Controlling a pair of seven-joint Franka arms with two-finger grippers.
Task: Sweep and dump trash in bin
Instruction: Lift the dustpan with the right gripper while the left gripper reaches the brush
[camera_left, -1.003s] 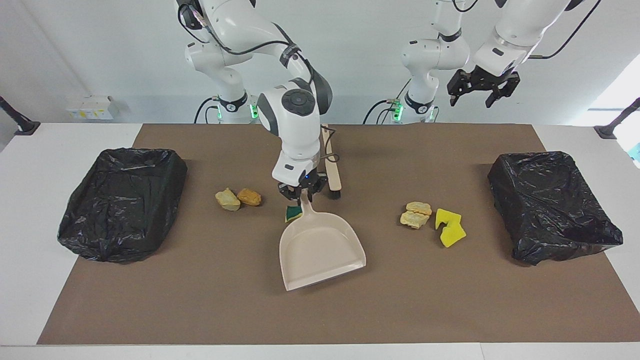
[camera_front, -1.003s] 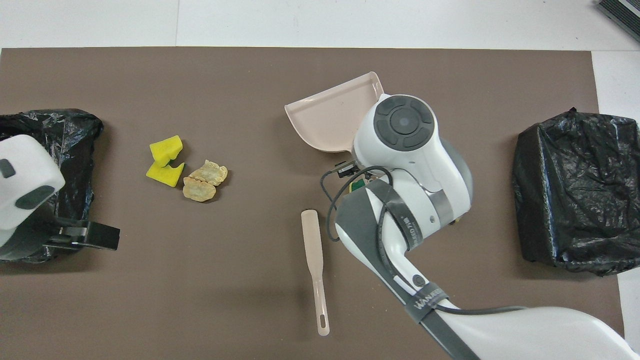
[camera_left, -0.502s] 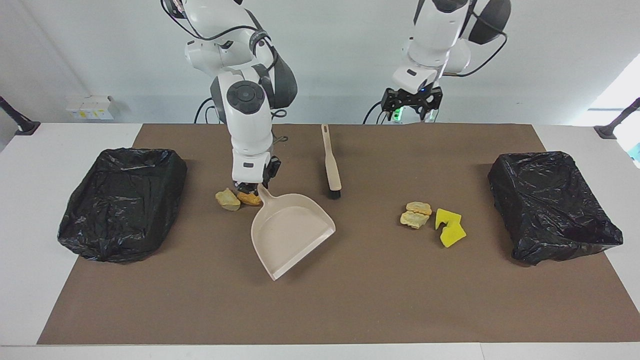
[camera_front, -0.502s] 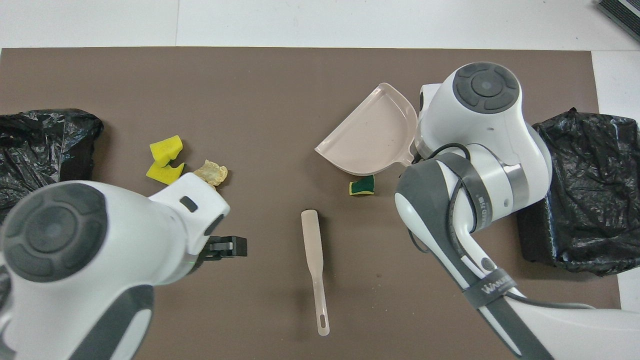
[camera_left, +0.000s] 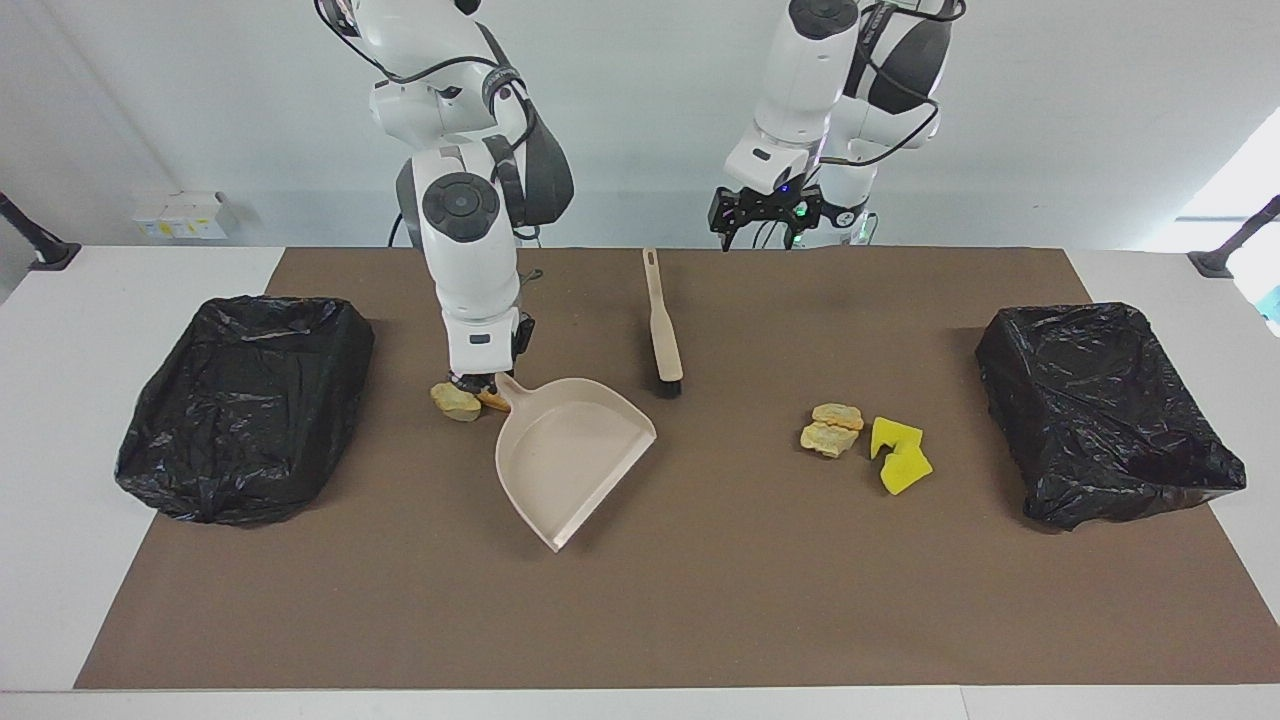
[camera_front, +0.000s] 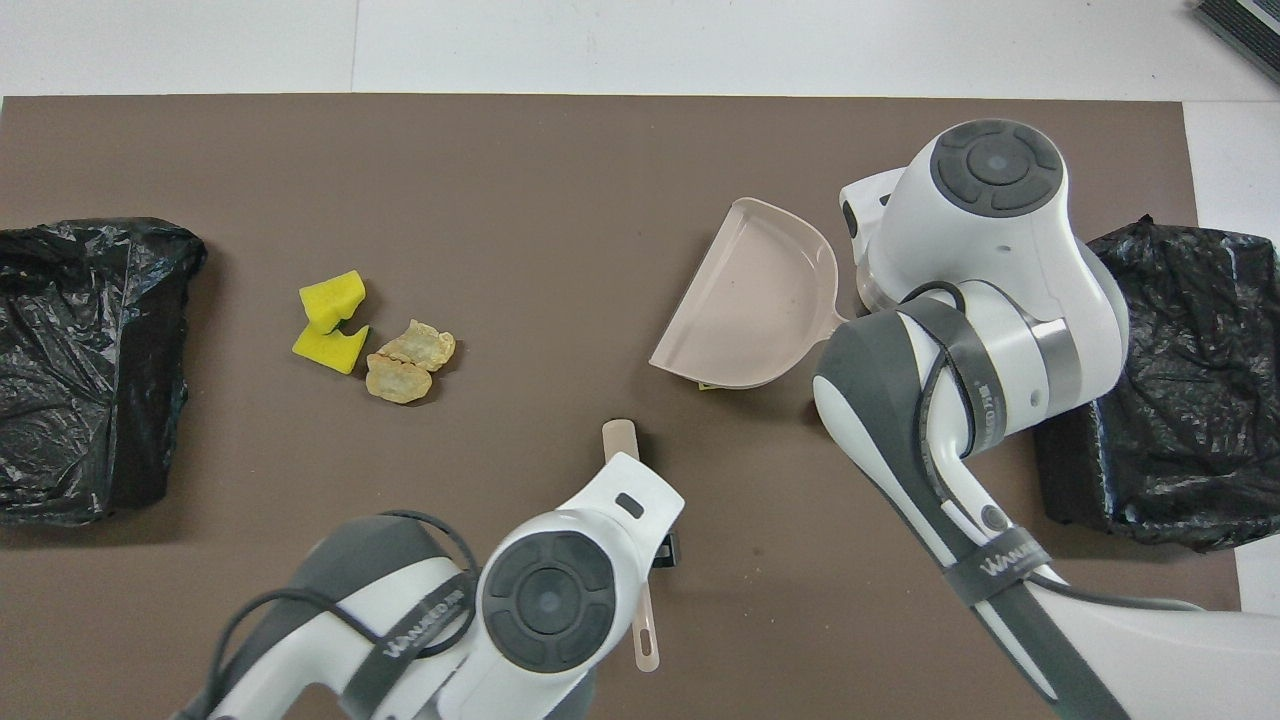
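Observation:
My right gripper (camera_left: 481, 384) is shut on the handle of the beige dustpan (camera_left: 570, 450), whose mouth faces away from the robots and toward the left arm's end; in the overhead view the arm hides this gripper. Two tan trash lumps (camera_left: 456, 401) lie right at the gripper, beside the handle. A sliver of sponge (camera_front: 706, 385) peeks from under the dustpan (camera_front: 745, 300). Two more tan lumps (camera_left: 832, 430) and yellow sponge pieces (camera_left: 900, 455) sit toward the left arm's end. My left gripper (camera_left: 758, 226) hangs open over the handle end of the beige brush (camera_left: 662, 325).
Two bins lined with black bags stand on the brown mat: one (camera_left: 245, 400) at the right arm's end, close to the dustpan, the other (camera_left: 1110, 410) at the left arm's end. The brush (camera_front: 618, 440) lies between the two arms, bristles away from the robots.
My right gripper carried the dustpan toward the right arm's end and turned it, uncovering then covering the green-backed sponge. My left arm swung in from its end to above the brush handle.

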